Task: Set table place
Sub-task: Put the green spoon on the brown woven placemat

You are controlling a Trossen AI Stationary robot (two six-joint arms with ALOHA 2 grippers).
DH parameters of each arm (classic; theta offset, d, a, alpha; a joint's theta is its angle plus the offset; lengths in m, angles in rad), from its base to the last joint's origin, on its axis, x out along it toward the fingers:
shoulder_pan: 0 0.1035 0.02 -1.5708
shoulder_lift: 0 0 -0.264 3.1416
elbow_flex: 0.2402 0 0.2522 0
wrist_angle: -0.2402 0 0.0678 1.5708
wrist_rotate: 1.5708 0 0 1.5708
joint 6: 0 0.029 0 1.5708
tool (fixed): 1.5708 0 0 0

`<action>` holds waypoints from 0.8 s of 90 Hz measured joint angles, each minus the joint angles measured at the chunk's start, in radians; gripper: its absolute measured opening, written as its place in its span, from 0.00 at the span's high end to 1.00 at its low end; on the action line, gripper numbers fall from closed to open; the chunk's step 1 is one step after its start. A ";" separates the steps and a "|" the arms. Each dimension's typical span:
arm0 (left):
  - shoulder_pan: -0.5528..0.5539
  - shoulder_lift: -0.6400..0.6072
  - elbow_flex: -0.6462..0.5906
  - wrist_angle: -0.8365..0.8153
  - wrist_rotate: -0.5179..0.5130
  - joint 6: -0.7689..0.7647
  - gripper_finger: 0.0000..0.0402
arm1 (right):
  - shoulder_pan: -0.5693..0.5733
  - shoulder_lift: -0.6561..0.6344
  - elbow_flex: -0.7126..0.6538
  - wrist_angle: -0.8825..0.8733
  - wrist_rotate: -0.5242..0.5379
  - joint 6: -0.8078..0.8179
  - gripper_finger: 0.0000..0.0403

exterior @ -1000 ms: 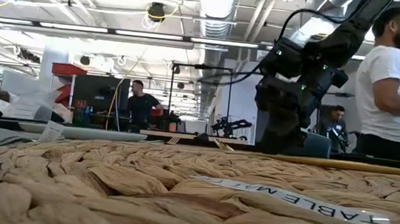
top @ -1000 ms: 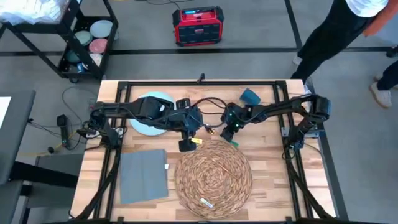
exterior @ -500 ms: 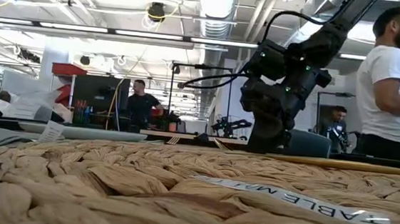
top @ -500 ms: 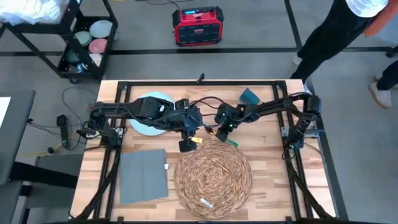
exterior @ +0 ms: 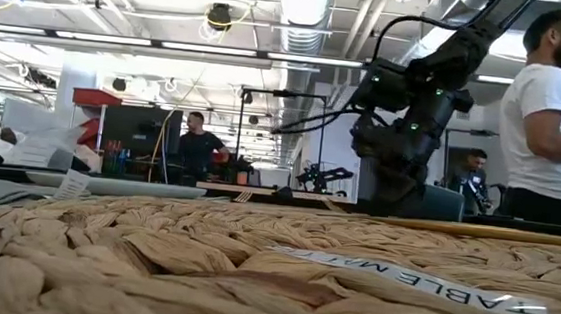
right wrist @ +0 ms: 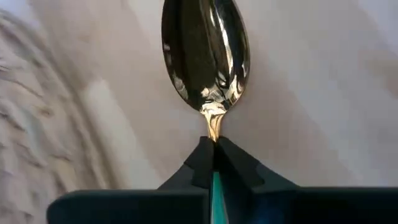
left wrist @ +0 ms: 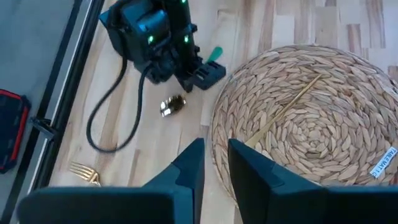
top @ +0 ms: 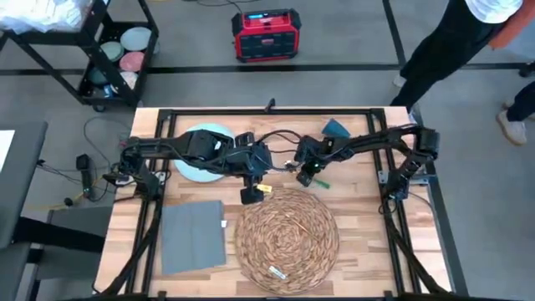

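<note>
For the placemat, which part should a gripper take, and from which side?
The rim: the placemat lies flat on the table, so only its edge can be pinched. Come low from the far-left side, where the open left gripper hangs just off it. The right gripper holds a spoon.

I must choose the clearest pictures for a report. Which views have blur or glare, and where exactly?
Right wrist view: the gold spoon held by the right gripper is sharp with bright reflections, while the wood and placemat behind are blurred. Low view: the placemat weave nearest the camera is soft, and ceiling lights glare. High view: evenly lit.
</note>
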 joint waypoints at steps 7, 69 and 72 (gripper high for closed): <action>0.000 0.000 0.000 0.000 -0.011 0.003 0.87 | 0.008 -0.051 0.000 -0.043 0.001 0.027 1.00; 0.001 0.000 0.000 0.010 -0.027 -0.015 0.87 | 0.400 -0.075 0.006 0.121 -0.003 0.467 1.00; 0.001 0.000 0.000 0.010 -0.026 -0.015 0.87 | 0.415 -0.074 0.006 0.133 -0.003 0.485 1.00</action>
